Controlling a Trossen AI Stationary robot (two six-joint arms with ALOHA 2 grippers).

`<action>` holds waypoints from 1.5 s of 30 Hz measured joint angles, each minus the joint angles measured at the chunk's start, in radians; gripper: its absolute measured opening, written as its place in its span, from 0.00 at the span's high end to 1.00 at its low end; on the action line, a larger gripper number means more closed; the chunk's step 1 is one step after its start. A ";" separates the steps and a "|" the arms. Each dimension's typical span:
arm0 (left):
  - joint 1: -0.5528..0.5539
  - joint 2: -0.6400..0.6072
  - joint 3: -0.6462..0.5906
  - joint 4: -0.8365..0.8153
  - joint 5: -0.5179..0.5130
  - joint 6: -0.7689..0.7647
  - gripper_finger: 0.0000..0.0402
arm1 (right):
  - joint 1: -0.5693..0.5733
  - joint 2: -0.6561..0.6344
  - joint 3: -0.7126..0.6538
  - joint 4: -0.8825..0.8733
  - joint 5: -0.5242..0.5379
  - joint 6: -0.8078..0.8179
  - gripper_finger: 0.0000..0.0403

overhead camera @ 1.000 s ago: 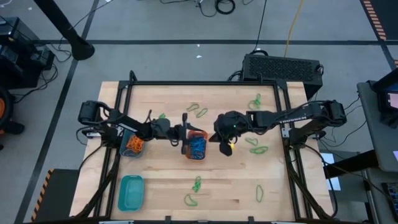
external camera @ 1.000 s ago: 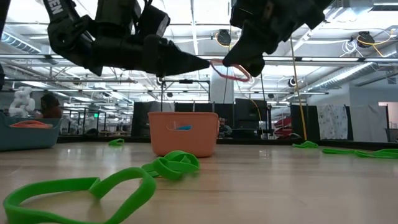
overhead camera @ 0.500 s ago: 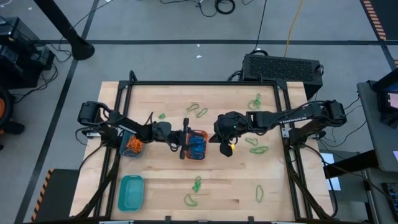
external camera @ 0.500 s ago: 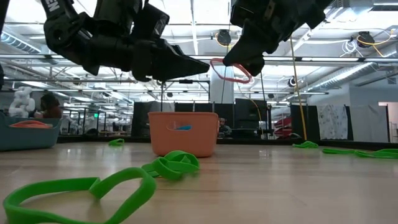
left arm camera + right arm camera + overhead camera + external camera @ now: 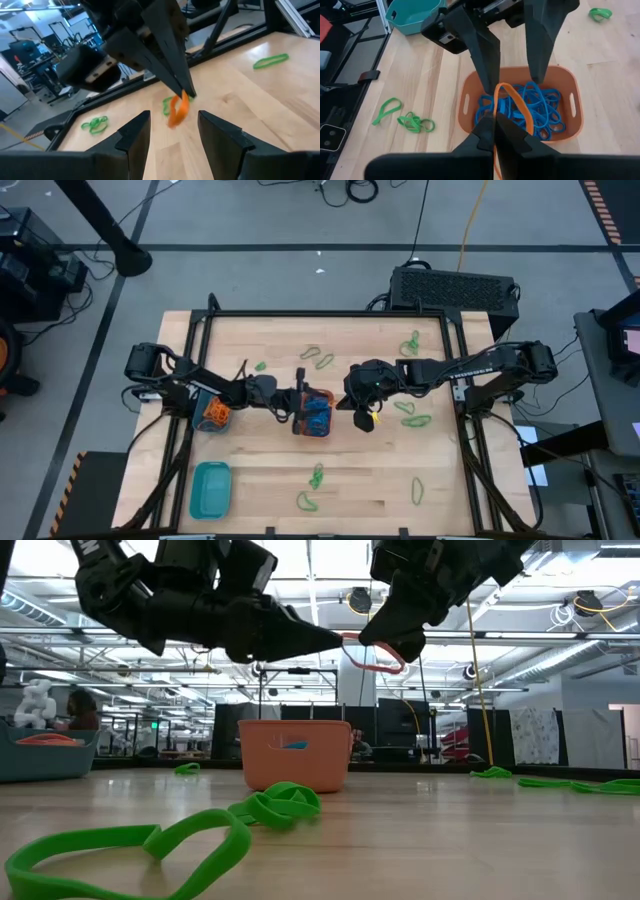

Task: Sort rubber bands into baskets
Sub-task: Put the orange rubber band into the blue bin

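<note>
Over the wooden table (image 5: pixel 260 470), the shut right gripper (image 5: pixel 494 131) pinches a limp, light orange band (image 5: pixel 512 105); the left gripper (image 5: pixel 170 127), open, should take its free loop.

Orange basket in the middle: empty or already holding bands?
Holding bands: the orange basket has a tangle of blue rubber bands inside.

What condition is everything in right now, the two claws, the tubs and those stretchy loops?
Right gripper: shut on the orange band, above the orange basket.
Left gripper: open, facing the band.
Orange basket: upright, holding blue bands.
Teal basket: upright on the table.
Blue-grey basket: holding orange bands.
Green bands: loose on the table.
</note>
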 joint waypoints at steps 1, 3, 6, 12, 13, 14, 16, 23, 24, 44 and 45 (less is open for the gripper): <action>0.000 0.000 0.004 0.000 0.000 0.000 0.57 | 0.000 0.000 0.000 0.000 0.000 0.000 1.00; 0.000 0.000 0.012 -0.002 0.000 0.000 0.57 | 0.000 0.000 0.000 0.000 0.000 0.001 1.00; 0.000 0.000 0.026 -0.008 0.000 0.000 0.57 | 0.000 0.000 0.000 0.000 0.000 0.001 1.00; 0.000 0.000 0.055 -0.061 0.019 -0.001 0.57 | 0.000 0.000 0.000 0.000 0.001 0.001 1.00; 0.000 0.000 0.059 -0.074 0.019 -0.001 0.57 | 0.000 0.000 0.000 0.000 0.001 0.001 1.00; 0.000 0.000 0.062 -0.091 0.020 -0.001 0.57 | 0.000 0.000 0.000 0.000 0.001 0.001 1.00; 0.000 0.000 0.063 -0.098 0.020 -0.001 0.57 | 0.000 0.000 0.000 0.001 0.001 -0.004 1.00; 0.000 0.000 0.063 -0.105 0.024 -0.001 0.57 | -0.001 0.000 0.000 0.002 0.002 -0.007 1.00; 0.000 0.000 0.063 -0.112 0.024 -0.001 0.57 | -0.001 0.000 0.000 0.002 0.003 -0.007 1.00; 0.001 0.000 0.063 -0.118 0.025 -0.001 0.97 | -0.001 0.000 0.000 0.034 0.003 -0.016 1.00; 0.001 0.000 0.063 -0.118 0.025 -0.001 0.98 | -0.001 0.000 0.000 0.034 0.003 -0.019 1.00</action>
